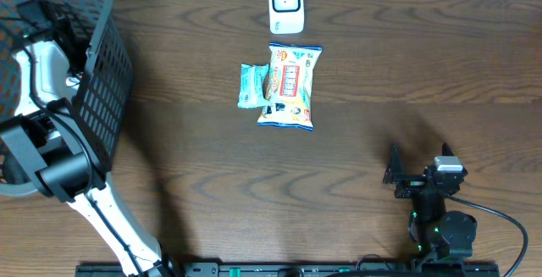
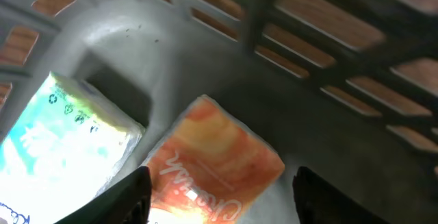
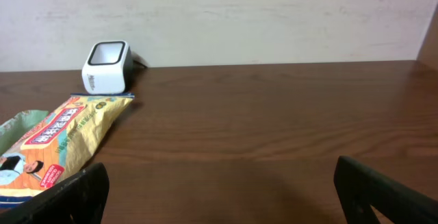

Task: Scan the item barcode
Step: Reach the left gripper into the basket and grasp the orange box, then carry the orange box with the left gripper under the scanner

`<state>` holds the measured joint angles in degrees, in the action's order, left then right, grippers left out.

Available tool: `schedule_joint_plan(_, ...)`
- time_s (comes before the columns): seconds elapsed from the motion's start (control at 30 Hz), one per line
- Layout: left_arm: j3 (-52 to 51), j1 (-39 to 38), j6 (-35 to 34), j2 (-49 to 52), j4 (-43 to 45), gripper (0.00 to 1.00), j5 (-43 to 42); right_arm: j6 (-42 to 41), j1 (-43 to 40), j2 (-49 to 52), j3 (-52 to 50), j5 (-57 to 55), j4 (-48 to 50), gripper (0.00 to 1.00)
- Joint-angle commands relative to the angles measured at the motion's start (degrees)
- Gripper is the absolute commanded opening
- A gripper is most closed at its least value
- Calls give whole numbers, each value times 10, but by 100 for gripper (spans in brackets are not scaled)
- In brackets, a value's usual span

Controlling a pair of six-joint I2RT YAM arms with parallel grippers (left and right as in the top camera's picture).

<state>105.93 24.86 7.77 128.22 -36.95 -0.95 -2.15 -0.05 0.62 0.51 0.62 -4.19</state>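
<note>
The left claw [image 2: 222,191] is reaching down inside a grey slatted plastic basket [image 1: 108,86] at the left edge of the dark wooden table [image 1: 398,65]. Its jaws are standing apart, straddling an orange foil packet [image 2: 219,159] that is lying on the basket floor, just beside a pale blue-green packet [image 2: 65,138]. A gap is showing between the packet and the right-hand finger. The right claw [image 3: 226,196] is sitting wide open and empty, raised well above the table's near right part. A white boxy barcode scanner [image 1: 286,4] is standing at the far edge. Near it, a yellow printed snack bag [image 1: 290,86] is overlapping a small teal pouch [image 1: 251,85].
</note>
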Motion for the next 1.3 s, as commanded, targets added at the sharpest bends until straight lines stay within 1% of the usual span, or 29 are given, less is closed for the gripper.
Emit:
schedule_joint_plan(0.0,-18,-1,37,10,3,63,28,-4,-3,-3,-2,0,-1,99)
schedule_joint_plan(0.13,-48,-1,68,10,22,63,28,-4,-3,-3,-2,0,-1,99)
schedule_joint_plan(0.27,-64,-1,68,10,44,62,35,-4,-3,-3,-2,0,-1,99)
schedule_joint_plan(0.3,-66,-1,68,10,45,55,36,-4,-3,-3,-2,0,-1,99)
schedule_joint_plan(0.37,-66,-1,68,10,45,38,36,-4,-3,-3,-2,0,-1,99)
schedule_joint_plan(0.47,-66,-1,63,10,40,22,36,-4,-3,-3,-2,0,-1,99)
schedule_joint_plan(0.5,-66,-1,48,10,40,14,36,-4,-3,-3,-2,0,-1,99)
schedule_joint_plan(0.53,-66,0,28,8,40,9,36,-4,-3,-3,-2,0,-1,99)
schedule_joint_plan(0.57,-66,0,-11,0,38,8,35,-4,-3,-3,-2,0,-1,99)
schedule_joint_plan(0.6,-66,0,-32,-8,36,7,33,-4,-3,-3,-2,0,-1,99)
schedule_joint_plan(0.8,-66,0,-68,-83,23,8,14,-4,-3,-3,-2,0,-1,99)
schedule_joint_plan(0.87,-66,1,-111,-136,23,7,14,-4,-3,-3,-2,0,-1,99)
schedule_joint_plan(0.9,-66,1,-144,-172,23,7,14,-4,-3,-3,-2,0,-1,99)
schedule_joint_plan(1.0,-66,1,-190,-234,14,7,13,-4,-3,-3,-2,0,-1,99)
schedule_joint_plan(1.07,-66,1,-214,-273,5,7,-2,-4,-3,-3,-2,0,-1,99)
schedule_joint_plan(1.17,-66,1,-242,-347,-1,8,-96,-4,-3,-3,-2,0,-1,99)
schedule_joint_plan(1.27,-66,1,-246,-404,-1,7,-210,-4,-3,-3,-2,0,-1,99)
